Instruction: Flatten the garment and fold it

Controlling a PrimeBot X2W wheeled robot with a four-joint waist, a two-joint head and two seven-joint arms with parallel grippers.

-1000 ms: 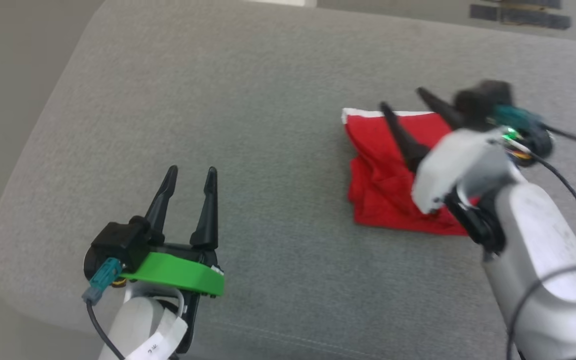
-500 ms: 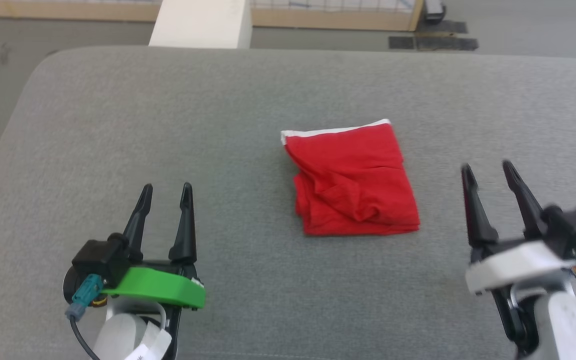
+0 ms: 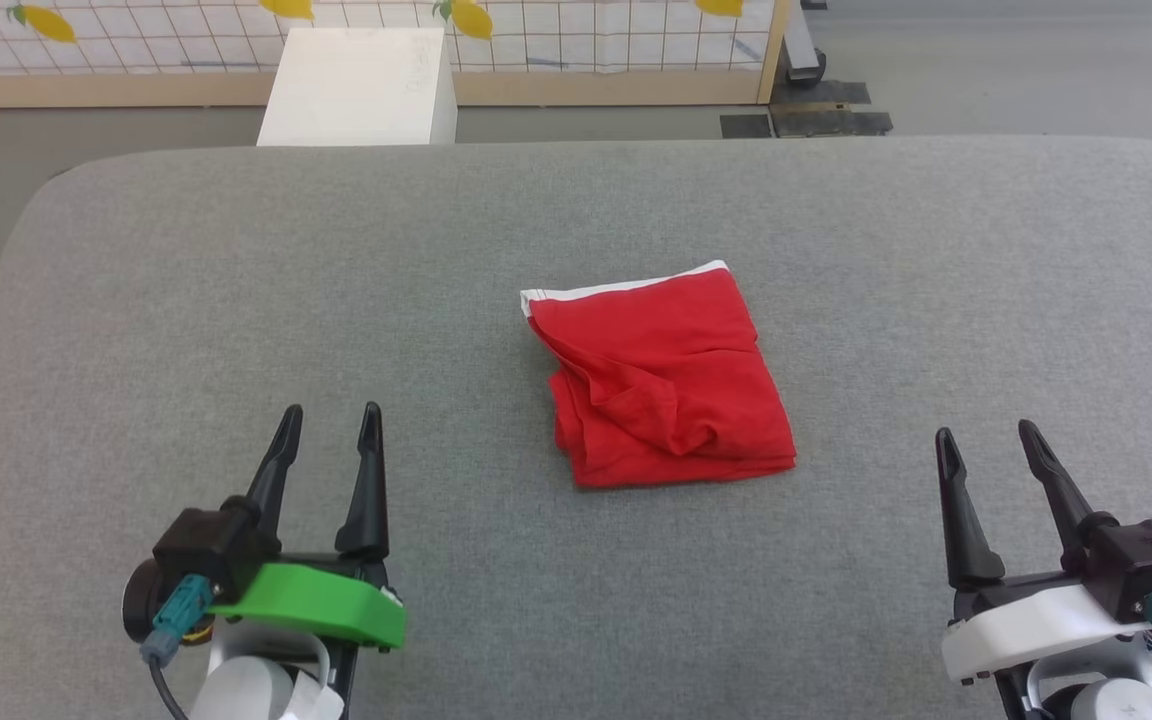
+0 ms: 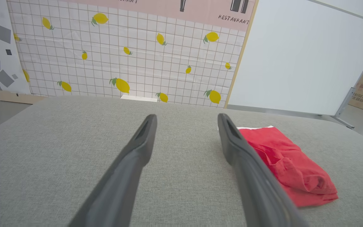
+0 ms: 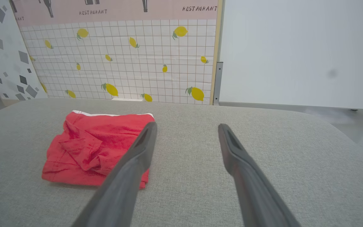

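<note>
The red garment [image 3: 664,378] lies folded into a small, slightly rumpled rectangle at the middle of the grey padded surface [image 3: 186,300], a white trim strip along its far edge. It appears again in the left wrist view [image 4: 288,164] and the right wrist view [image 5: 96,145]. My left gripper [image 3: 328,412] hovers open near the front left, well apart from the garment, with nothing between its fingers. At the front right my right gripper [image 3: 984,432] is open too and holds nothing. Stripes and lettering are hidden inside the fold.
Beyond the grey surface's far edge stands a white box [image 3: 356,88] on the floor before a tiled lemon-pattern wall panel [image 4: 121,56]. A white board [image 5: 295,53] stands to the right of it. Bare grey padding surrounds the garment on every side.
My right gripper has come off the garment and drawn back to the front right. The head camera has tilted up and turned, so the garment now sits central.
</note>
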